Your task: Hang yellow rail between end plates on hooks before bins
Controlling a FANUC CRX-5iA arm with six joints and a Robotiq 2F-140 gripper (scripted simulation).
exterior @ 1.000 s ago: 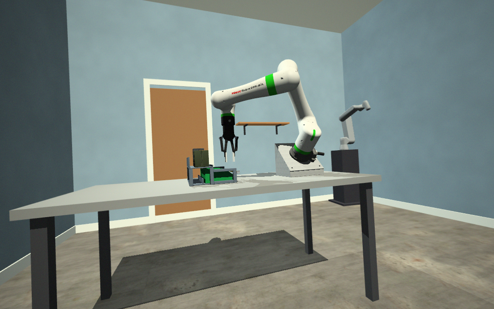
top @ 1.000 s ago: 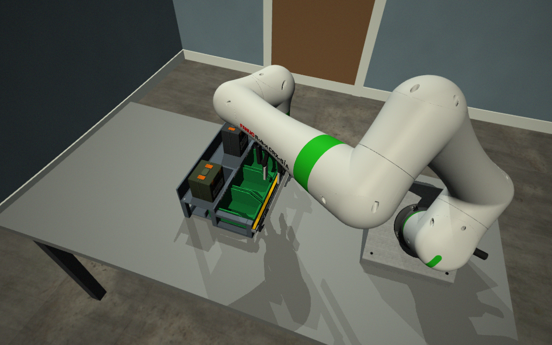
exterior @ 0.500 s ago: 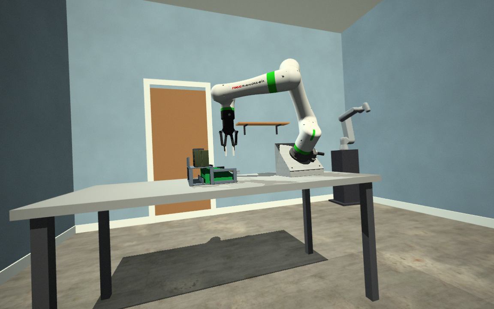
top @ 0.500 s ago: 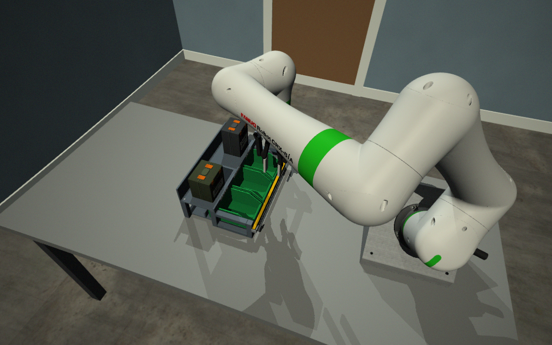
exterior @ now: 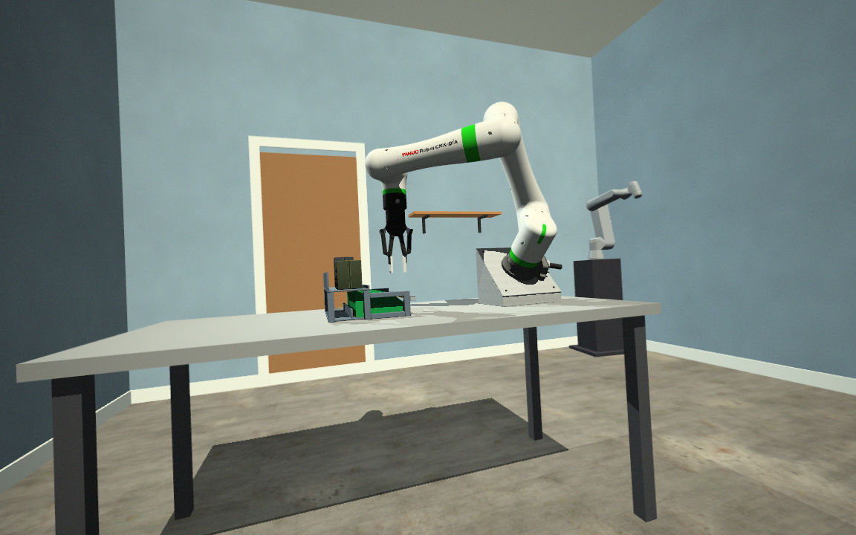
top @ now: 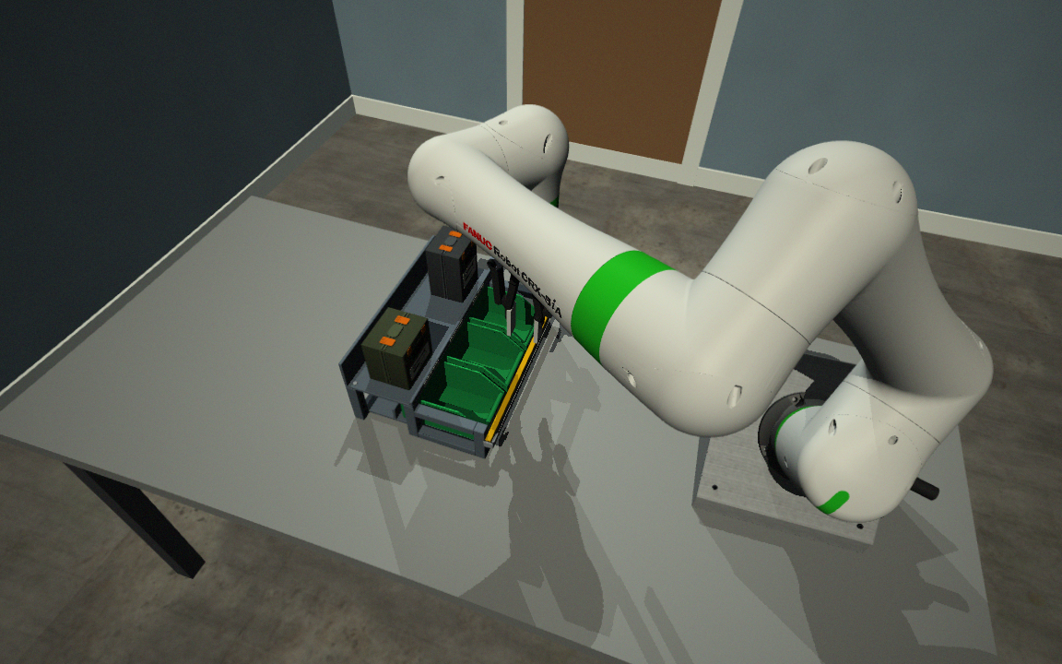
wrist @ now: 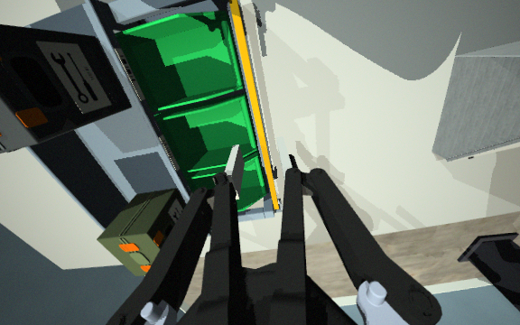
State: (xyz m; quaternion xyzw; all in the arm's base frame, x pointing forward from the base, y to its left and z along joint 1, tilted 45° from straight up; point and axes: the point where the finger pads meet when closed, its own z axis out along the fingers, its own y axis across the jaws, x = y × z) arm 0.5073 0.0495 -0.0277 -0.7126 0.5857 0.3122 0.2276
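While the arm hangs over the desk, the job reads as checking the hang, not placing. The grey rack sits mid-desk with two tool cases on its back shelf, green bins in front. The yellow rail lies along the rack's front edge, just in front of the bins, apart from the pincer, which hovers well above it in the exterior view, part-closed, nothing between the fingers.

To do this step well:
- Judge seating from the wrist view; the rail looks straight and parallel to the bin fronts (good sign).
- Check both ends. The near end appears to stop at the rack corner; the hooks and end plates are too small to make out, so I can't tell if either end rides on a plate.
- If one end sits high, regrip mid-rail, lift slightly, shift along its length, lower level. Tight fit, so no tilt.
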